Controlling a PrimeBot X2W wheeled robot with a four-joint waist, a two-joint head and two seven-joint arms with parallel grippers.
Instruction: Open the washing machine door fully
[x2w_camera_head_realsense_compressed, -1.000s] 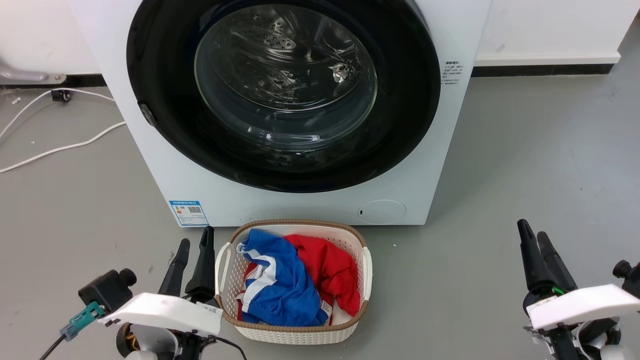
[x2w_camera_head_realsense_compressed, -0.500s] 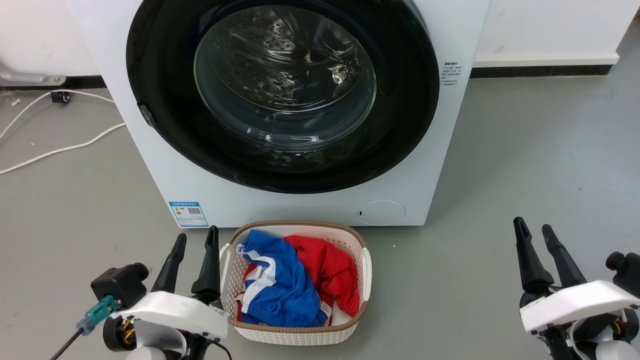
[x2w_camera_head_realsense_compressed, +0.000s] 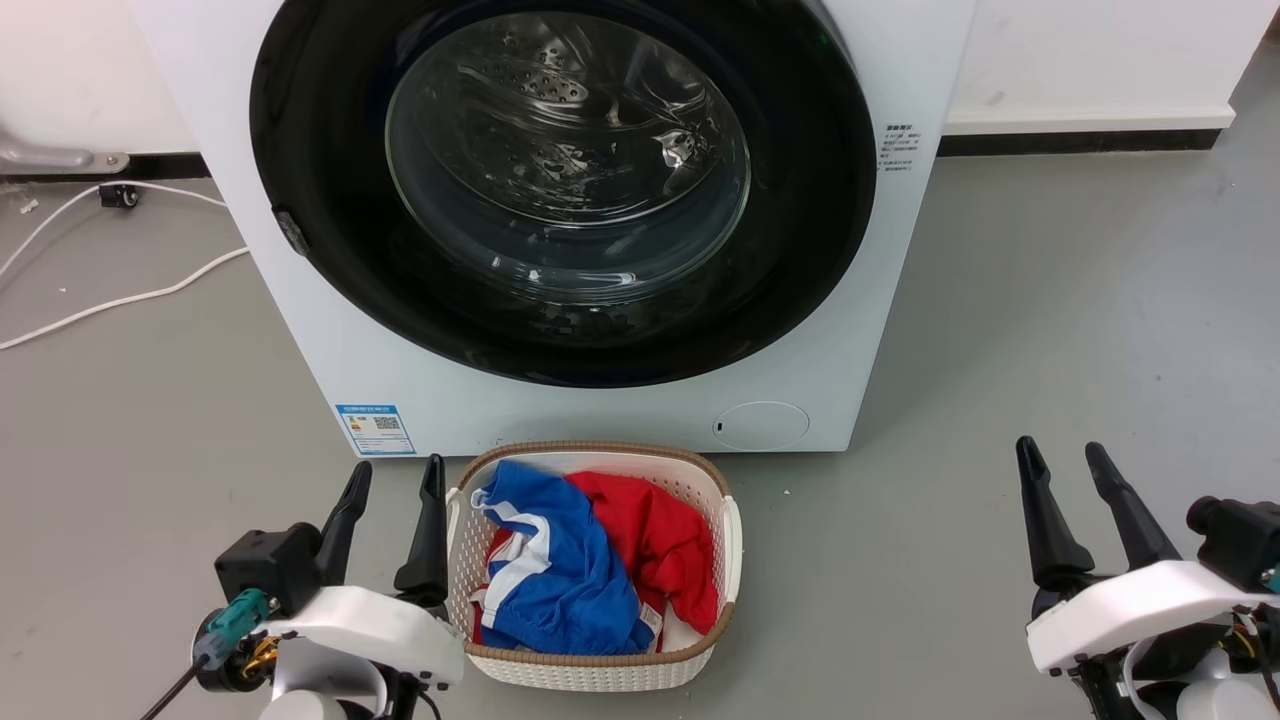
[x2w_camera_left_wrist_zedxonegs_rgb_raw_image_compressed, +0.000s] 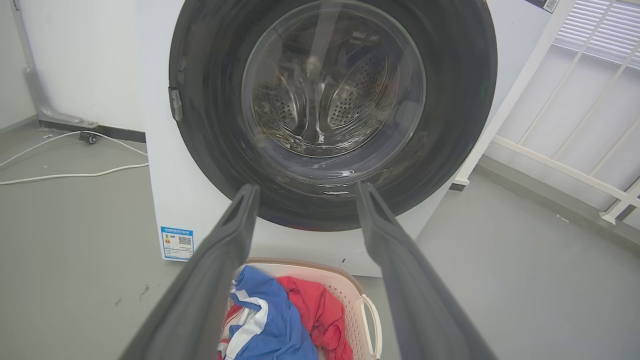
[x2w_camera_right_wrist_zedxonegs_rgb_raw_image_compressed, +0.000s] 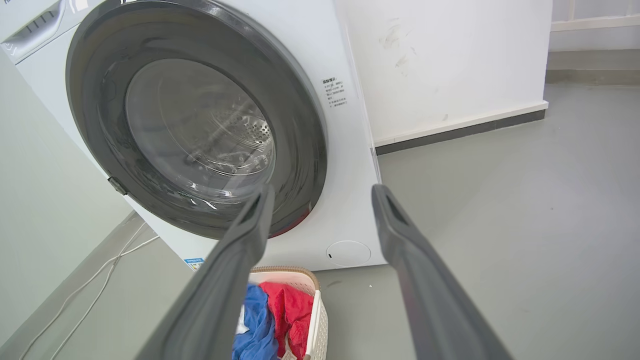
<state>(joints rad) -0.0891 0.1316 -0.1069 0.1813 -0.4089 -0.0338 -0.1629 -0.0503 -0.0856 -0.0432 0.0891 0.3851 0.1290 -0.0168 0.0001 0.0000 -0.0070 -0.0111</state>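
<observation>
The washing machine door (x2w_camera_head_realsense_compressed: 810, 200) is a big round glossy black ring with a clear bulging glass window (x2w_camera_head_realsense_compressed: 567, 160); it lies flat against the white machine front, with a small latch at its left edge. The door (x2w_camera_left_wrist_zedxonegs_rgb_raw_image_compressed: 450, 100) fills the top of the left wrist view, and in the right wrist view the door (x2w_camera_right_wrist_zedxonegs_rgb_raw_image_compressed: 295, 125) stands at the upper left. My left gripper (x2w_camera_head_realsense_compressed: 396, 476) hovers open at the lower left, well short of the machine. My right gripper (x2w_camera_head_realsense_compressed: 1062, 457) hovers open at the lower right. Both hold nothing.
A white laundry basket (x2w_camera_head_realsense_compressed: 735, 530) holding blue and red clothes sits on the grey floor just before the machine, beside my left gripper. White cables (x2w_camera_head_realsense_compressed: 120, 298) trail over the floor at left. A white railing (x2w_camera_left_wrist_zedxonegs_rgb_raw_image_compressed: 565, 165) stands at the right in the left wrist view.
Both grippers have kept their fingers wide apart. Both grippers have turned somewhat, almost in place. The door has not moved.
</observation>
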